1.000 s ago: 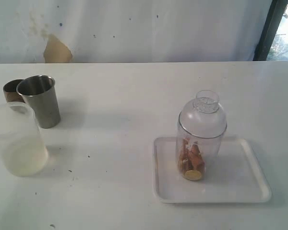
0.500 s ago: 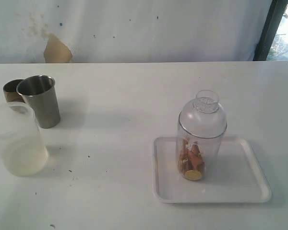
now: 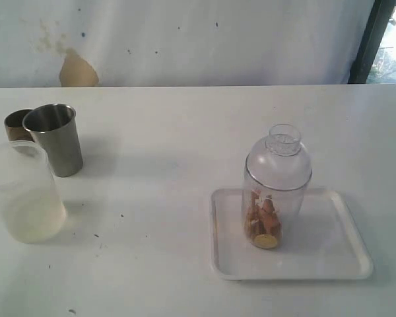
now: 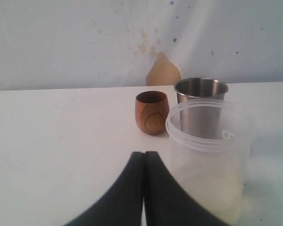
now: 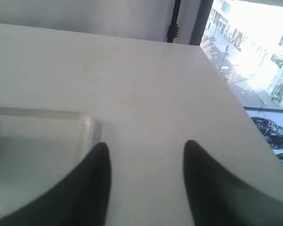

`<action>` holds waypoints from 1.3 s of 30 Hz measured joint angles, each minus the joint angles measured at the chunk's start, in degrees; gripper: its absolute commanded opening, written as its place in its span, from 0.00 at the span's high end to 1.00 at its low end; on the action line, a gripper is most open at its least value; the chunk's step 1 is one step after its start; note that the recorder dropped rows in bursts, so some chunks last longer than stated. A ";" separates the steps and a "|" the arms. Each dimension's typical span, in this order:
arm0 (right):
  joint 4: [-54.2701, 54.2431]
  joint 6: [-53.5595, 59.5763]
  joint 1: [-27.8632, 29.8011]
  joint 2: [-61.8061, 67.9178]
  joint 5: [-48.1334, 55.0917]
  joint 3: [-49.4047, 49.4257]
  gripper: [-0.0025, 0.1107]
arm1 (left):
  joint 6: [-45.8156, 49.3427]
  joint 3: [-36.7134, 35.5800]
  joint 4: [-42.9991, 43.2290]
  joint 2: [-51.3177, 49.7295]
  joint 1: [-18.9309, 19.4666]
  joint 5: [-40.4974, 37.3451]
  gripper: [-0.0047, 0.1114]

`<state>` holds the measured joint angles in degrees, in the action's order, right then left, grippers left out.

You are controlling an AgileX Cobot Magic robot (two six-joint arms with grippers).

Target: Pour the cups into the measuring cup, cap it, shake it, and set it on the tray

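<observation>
The right gripper [image 5: 145, 145], fingers apart and empty, sat near the tray [image 3: 330, 244] where the capped measuring cup [image 3: 277, 198] stood upright, the left gripper [image 4: 144, 156] pinched together; a careless swing could have toppled that tall cup.

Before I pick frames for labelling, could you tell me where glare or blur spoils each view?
Exterior view: soft, even light, only faint shadows by the steel tumbler and measuring cup. Left wrist view: the left pincer is a dark blur, the wooden cup fairly sharp. Right wrist view: the window is blown out white; the right pincer and the tray are out of focus.
</observation>
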<state>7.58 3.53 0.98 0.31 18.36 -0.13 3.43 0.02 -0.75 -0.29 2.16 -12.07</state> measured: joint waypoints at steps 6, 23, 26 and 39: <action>-0.42 1.66 0.00 0.00 0.00 0.00 0.98 | 0.00 0.00 0.00 0.00 0.00 0.00 0.96; -1.13 -6.19 0.61 0.00 0.00 0.00 0.98 | 0.00 0.00 0.00 0.00 0.00 0.00 0.96; -1.13 -6.51 2.80 0.00 0.00 0.00 0.98 | 0.00 0.00 0.00 0.00 0.00 0.00 0.96; -1.25 -5.47 2.95 0.00 0.10 0.00 0.98 | 0.00 0.00 0.00 0.00 0.00 0.00 0.96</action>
<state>6.33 -1.95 3.93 0.31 18.47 -0.13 3.43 0.02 -0.75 -0.29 2.16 -12.07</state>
